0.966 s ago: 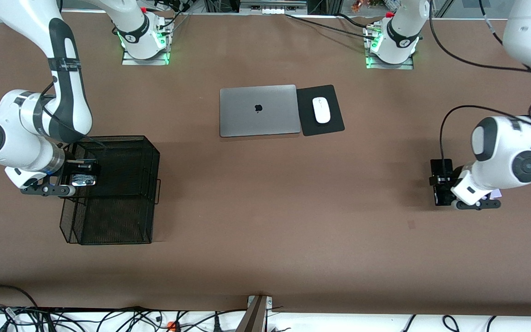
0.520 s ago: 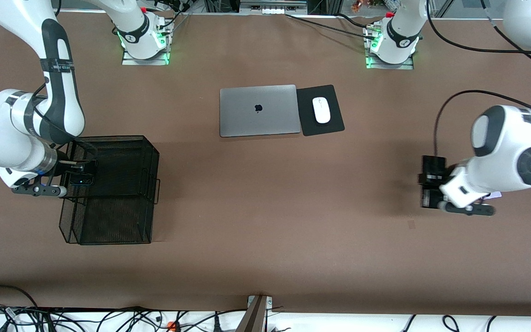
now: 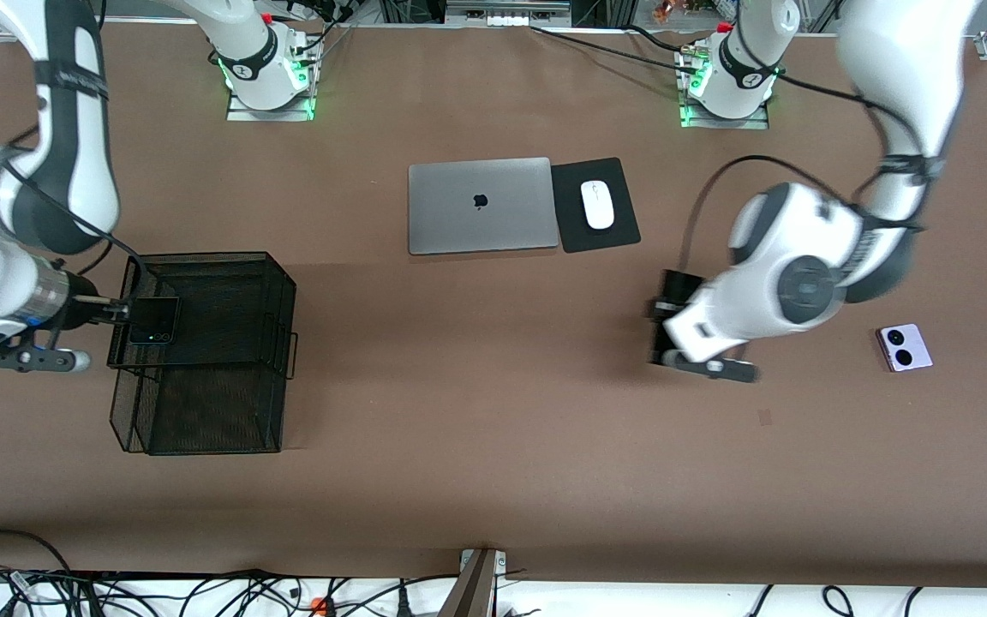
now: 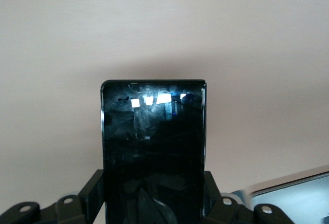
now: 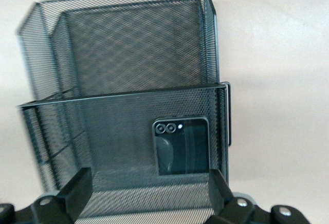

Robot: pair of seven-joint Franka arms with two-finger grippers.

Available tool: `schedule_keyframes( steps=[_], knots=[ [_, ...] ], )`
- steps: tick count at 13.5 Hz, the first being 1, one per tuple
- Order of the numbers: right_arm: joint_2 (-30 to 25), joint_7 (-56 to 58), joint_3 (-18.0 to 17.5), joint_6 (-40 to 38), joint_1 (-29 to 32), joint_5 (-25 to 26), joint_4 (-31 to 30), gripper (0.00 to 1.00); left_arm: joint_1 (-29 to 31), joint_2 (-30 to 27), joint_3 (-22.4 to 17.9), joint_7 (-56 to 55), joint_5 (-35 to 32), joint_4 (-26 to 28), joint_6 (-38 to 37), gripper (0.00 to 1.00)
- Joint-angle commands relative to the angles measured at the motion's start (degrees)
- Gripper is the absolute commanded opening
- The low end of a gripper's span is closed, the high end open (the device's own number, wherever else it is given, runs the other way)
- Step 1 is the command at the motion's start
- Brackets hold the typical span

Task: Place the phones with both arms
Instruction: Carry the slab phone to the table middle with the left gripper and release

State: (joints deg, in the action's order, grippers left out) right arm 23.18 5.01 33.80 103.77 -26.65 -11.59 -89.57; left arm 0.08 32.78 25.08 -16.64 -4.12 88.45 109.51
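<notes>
One small black phone [image 5: 181, 146] lies in the wire basket [image 3: 228, 403], and the right claw [image 5: 149, 196] over it is wide open. The left claw [image 4: 154, 206] holds the long black phone [image 4: 153, 147] up over the table, toward the basket. The lavender phone [image 3: 904, 347] waits on the table, far from the basket.

High front camera facing both bases; right wrist camera close over the mesh basket [image 3: 228, 343], shared with front

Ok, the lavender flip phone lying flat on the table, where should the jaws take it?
Probably best to come straight down on the lavender flip phone and close the jaws across two opposite side edges. It lies flat, folded and nearly square, so only its thin edges offer a hold. It sits slightly skewed, so turn the wrist to match.
</notes>
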Motion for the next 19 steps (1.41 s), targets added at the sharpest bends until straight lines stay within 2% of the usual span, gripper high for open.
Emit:
schedule_keyframes(
  steps=[1,4,7,8,11,14,15,16,19],
  knots=[
    [-0.6,-2.0,-0.3,-7.2,0.0,-0.3,6.1,1.0,-7.9,6.1,-0.6,-11.9,0.7,-7.5,2.3,0.34],
    [-0.6,-5.5,-0.7,-9.5,-2.0,-0.1,9.3,1.0,-16.0,10.0,-1.0,-23.9,0.3,-8.6,12.1,0.34],
    [-0.6,-11.4,-0.6,-9.5,-5.3,0.1,9.7,1.0,-22.3,14.4,-2.4,-33.1,-0.1,-8.6,23.8,0.34],
    [-0.6,-12.7,-0.7,-9.5,-5.8,0.1,9.7,1.0,-25.2,15.8,-4.2,-34.6,0.0,-8.7,26.6,0.34],
    [-0.6,-13.4,-0.9,-9.2,-6.1,0.1,9.7,1.0,-35.6,18.8,-13.2,-39.7,0.1,-8.7,31.9,0.34],
    [-0.6,-13.3,-0.8,-9.1,-6.1,0.1,9.7,1.0,-38.0,19.2,-15.0,-40.0,0.2,-8.7,32.6,0.37],
    [-0.6,-13.2,-0.8,-9.1,-6.0,0.0,9.7,1.0,-38.0,19.2,-15.0,-40.0,0.2,-8.7,32.6,0.49],
    [-0.5,-13.2,-0.8,-9.1,-6.0,0.0,9.7,1.0,-38.0,19.1,-15.0,-40.0,0.1,-8.7,32.6,0.99],
    [-0.5,-13.1,-0.8,-8.9,-6.0,-0.1,9.7,1.0,-38.2,18.4,-15.1,-39.8,-0.1,-8.7,32.4,1.0]
  ],
)
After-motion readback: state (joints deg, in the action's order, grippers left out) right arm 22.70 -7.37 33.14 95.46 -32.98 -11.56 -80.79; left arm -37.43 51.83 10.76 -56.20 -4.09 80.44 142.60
